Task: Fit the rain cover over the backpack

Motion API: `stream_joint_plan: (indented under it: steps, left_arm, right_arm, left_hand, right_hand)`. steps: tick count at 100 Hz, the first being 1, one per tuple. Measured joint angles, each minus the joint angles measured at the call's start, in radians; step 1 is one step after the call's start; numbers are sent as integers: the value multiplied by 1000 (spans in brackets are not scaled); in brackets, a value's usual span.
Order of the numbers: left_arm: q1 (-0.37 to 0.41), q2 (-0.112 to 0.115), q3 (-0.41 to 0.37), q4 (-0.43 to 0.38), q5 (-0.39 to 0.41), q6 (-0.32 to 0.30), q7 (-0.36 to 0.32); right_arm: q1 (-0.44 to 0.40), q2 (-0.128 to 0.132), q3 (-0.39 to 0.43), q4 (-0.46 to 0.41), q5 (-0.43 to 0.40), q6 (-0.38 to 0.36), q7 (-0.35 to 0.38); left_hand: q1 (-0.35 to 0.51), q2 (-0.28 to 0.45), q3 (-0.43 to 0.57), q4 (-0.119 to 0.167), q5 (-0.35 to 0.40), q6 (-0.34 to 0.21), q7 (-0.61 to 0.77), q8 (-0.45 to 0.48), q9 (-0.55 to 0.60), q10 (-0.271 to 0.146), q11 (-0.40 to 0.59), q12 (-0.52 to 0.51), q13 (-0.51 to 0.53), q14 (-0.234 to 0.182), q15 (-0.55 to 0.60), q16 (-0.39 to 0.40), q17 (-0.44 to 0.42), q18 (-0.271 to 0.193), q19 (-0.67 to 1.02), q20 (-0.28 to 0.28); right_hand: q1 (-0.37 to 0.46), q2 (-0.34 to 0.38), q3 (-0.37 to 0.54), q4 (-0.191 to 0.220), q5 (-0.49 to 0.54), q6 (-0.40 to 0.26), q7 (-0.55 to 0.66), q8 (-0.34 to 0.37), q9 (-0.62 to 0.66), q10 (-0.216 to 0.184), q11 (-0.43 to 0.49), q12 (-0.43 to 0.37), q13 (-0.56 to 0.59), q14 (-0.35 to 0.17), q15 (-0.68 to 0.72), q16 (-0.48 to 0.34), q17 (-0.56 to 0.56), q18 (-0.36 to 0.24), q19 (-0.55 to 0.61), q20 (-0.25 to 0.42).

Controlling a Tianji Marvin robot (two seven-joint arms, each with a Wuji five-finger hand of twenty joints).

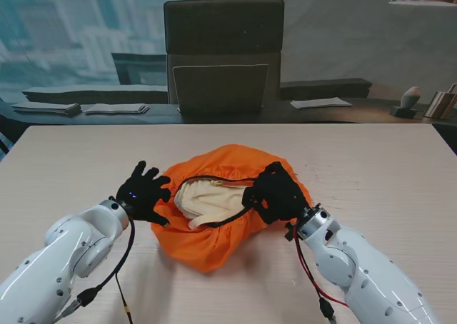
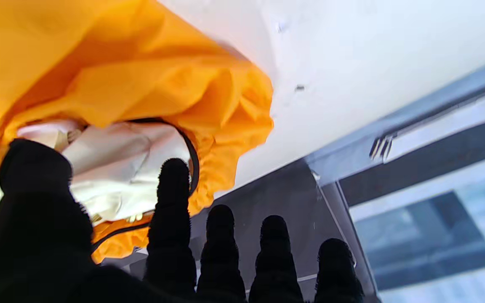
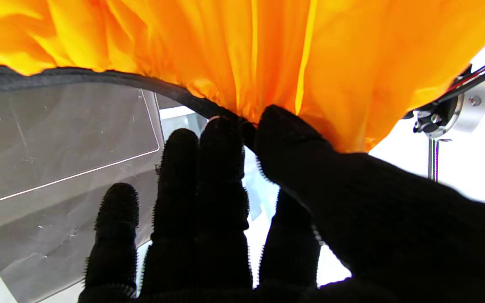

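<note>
Left hand (image 1: 145,190) hovers spread and empty just beside the orange rain cover (image 1: 214,242), ready to catch its edge. Cream backpack (image 1: 203,199) sits mid-desk, away from my edge, wrapped but exposed through the opening. Right hand (image 1: 275,193) pinches the black elastic hem (image 3: 99,78), stretching it over.

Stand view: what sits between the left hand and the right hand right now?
In the stand view, the cream backpack shows through the orange rain cover opening, ringed by its black elastic hem, between left hand and right hand.
</note>
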Motion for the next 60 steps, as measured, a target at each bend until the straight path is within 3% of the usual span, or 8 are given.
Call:
stream_joint_plan:
  steps: [16, 28, 43, 51, 60]
  left_arm:
    - [-29, 5, 49, 83, -25, 30, 11]
    - [-81, 8, 120, 168, -37, 76, 63]
    - [-141, 9, 190, 235, -104, 107, 67]
    - [-170, 7, 223, 270, -179, 114, 75]
    - [-188, 3, 238, 299, -170, 110, 113]
  right_arm:
    - [0, 1, -3, -1, -1, 2, 5]
    - [0, 1, -5, -2, 0, 3, 10]
    - [-1, 1, -4, -2, 0, 2, 10]
    - [-1, 1, -2, -2, 0, 2, 10]
    - [-1, 1, -2, -1, 0, 2, 8]
  left_hand:
    - [0, 1, 0, 0, -3, 29, -100, -105, -17, 7, -40, -23, -27, 0, -31, -9, -4, 0, -36, 0]
    - [1, 1, 0, 0, -85, 40, -160, -161, -40, 9, -113, -38, -38, 0, -69, -19, -5, 0, -61, 13]
    - [26, 2, 1, 8, -104, 21, -103, -163, -40, 9, -124, -37, -38, 0, -92, -19, -6, 0, -86, 39]
    - [53, 23, 6, 19, -62, -67, 29, -82, -40, 8, -95, -3, -38, -1, -92, -16, -6, 0, -111, 52]
    - [203, -14, 84, 19, 83, -250, 226, 4, 18, -27, 0, 10, -37, -2, -65, 0, -6, 0, -134, 64]
  right_hand:
    - [0, 0, 0, 0, 0, 0, 0, 0, 0, 0, 0, 0, 0, 0, 0, 0, 0, 0, 0, 0]
    - [0, 0, 0, 0, 0, 0, 0, 0, 0, 0, 0, 0, 0, 0, 0, 0, 0, 0, 0, 0]
    - [0, 0, 0, 0, 0, 0, 0, 0, 0, 0, 0, 0, 0, 0, 0, 0, 0, 0, 0, 0]
    - [0, 0, 0, 0, 0, 0, 0, 0, 0, 0, 0, 0, 0, 0, 0, 0, 0, 0, 0, 0]
    - [0, 0, 0, 0, 0, 0, 0, -1, 0, 0, 0, 0, 0, 0, 0, 0, 0, 0, 0, 0]
